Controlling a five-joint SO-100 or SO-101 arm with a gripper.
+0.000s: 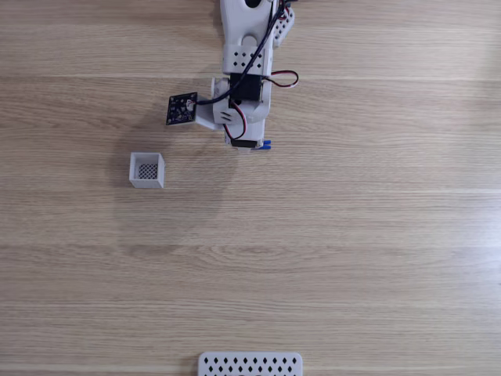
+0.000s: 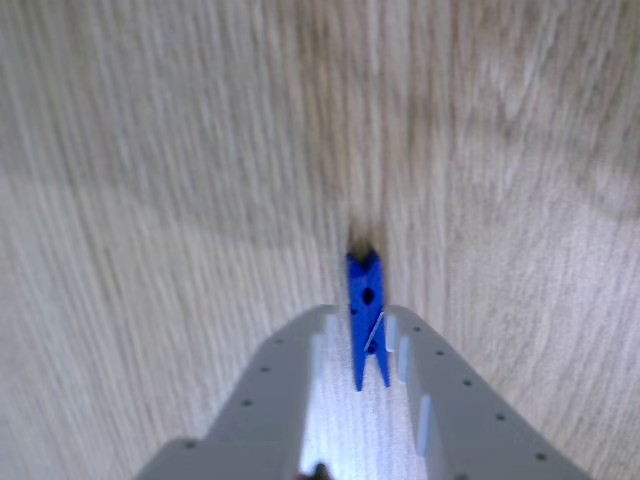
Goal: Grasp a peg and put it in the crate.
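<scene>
The blue peg [image 2: 365, 285] stands on edge on the table below my gripper's [image 2: 362, 318] two white fingers, which are opening. Its front end sticks out past the fingertips, on the blurred wooden table. In the fixed view the gripper [image 1: 250, 146] points down at the table near the top middle, and a small blue tip of the peg [image 1: 267, 144] shows at its right edge. The crate [image 1: 147, 170], a small white open box with a dark mesh bottom, sits on the table to the lower left of the gripper, well apart from it.
A wide flat white plate with diamond holes [image 1: 250, 365] lies at the bottom edge of the fixed view. A small black camera board [image 1: 182, 109] juts out left of the arm. Bare wooden table [image 1: 352, 251] spreads around everything.
</scene>
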